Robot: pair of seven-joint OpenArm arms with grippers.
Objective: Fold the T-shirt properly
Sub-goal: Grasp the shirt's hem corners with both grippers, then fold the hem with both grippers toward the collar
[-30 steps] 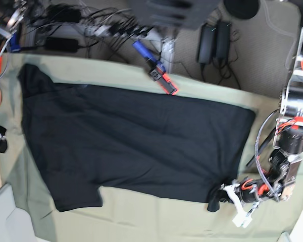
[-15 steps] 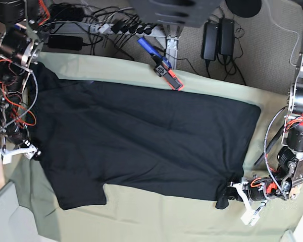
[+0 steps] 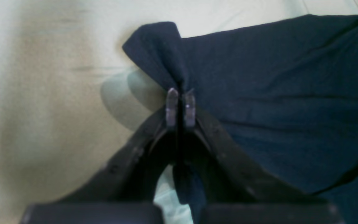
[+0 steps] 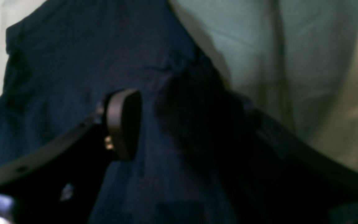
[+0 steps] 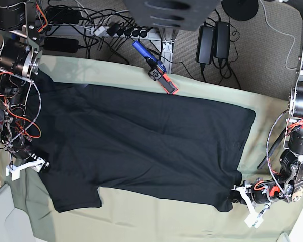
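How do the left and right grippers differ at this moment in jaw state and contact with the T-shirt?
The left gripper is shut, pinching a corner of the T-shirt; the right gripper is open, holding nothing. The left one sits at the shirt's edge over the green cloth; the right one is poised above dark fabric. Both are at the T-shirt.

No readable text, labels or numbers anywhere.

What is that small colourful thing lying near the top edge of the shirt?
On the pale green cloth lies a large black cotton T-shirt. Just past its far edge, near the cables, sits a slim stick-shaped tool, blue at one end and orange-red at the other. It is the only brightly coloured loose item there.
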